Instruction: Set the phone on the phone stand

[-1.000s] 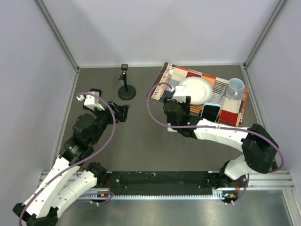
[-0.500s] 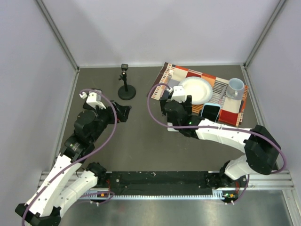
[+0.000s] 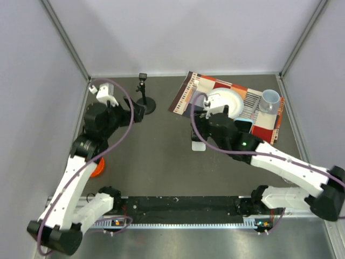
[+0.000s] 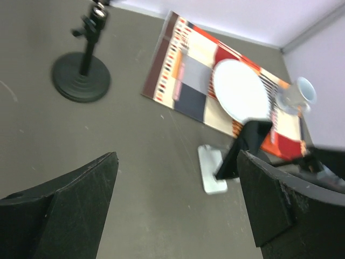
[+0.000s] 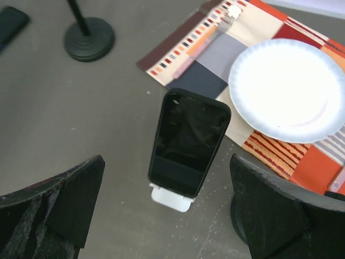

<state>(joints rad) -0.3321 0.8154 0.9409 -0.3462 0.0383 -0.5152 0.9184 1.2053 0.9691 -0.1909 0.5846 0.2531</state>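
Phone (image 5: 188,143) rests on the phone stand (image 5: 171,197), right gripper (image 5: 167,162) near it with jaws spread wide, left gripper (image 4: 177,156) well off, equally wide.

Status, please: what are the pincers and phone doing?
Left pincer, right pincer open, empty. Black slab phone leaning on small white plastic stand. Nothing blocking.

Looks like a lab test cell. Boxed in by plain grey panels (image 3: 188,32), with robot arms (image 3: 73,172) bolted to a rail (image 3: 183,205).
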